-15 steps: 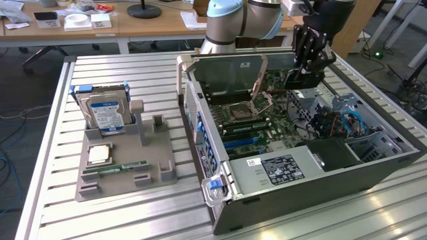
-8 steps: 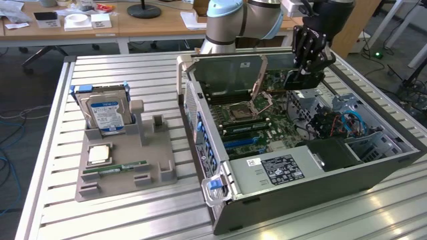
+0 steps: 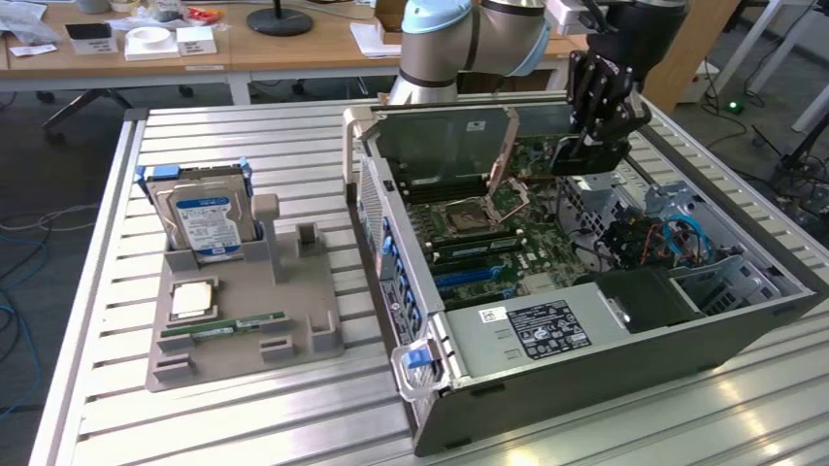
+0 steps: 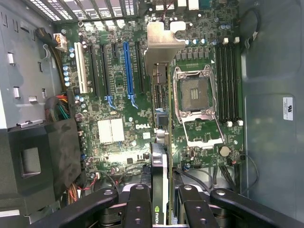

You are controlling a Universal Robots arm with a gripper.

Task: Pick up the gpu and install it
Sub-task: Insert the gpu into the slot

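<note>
Pickup: done. The gpu (image 4: 161,164) is seen edge-on in the wrist view, clamped between the fingers (image 4: 137,202) of the gripper (image 4: 164,199). A green logo is visible at the gripped end and the silver bracket (image 4: 164,42) at the far end. The jaws are pressed against both faces of the card, so they're not fully together.

Position: in the exterior view the gripper (image 3: 585,160) is held above the open case (image 3: 622,379), at approx 12 o'clock from the case centre, over the motherboard (image 3: 492,243). In the wrist view the card is lined up lengthwise w/ the expansion slots, between the blue slot (image 4: 127,66) and the CPU socket (image 4: 192,95). The blue slot is seen bare, w/ nothing seated in it.

Install: judged not done. The card is gripped and appears to be off the board. Whether its lower edge is touching a slot can't be told, since that edge is hidden behind the card itself. Progress is put at approx halfway: grasp and carry are complete, seating in a slot and release are left.

Elsewhere: the grey holder (image 3: 247,359) is sited at 9 o'clock from the case, well apart from the arm. The hard drive (image 3: 208,218) is stood upright at its 12 o'clock end and the RAM stick (image 3: 227,325) is laid flat toward 6 o'clock. Neither is touched
</note>
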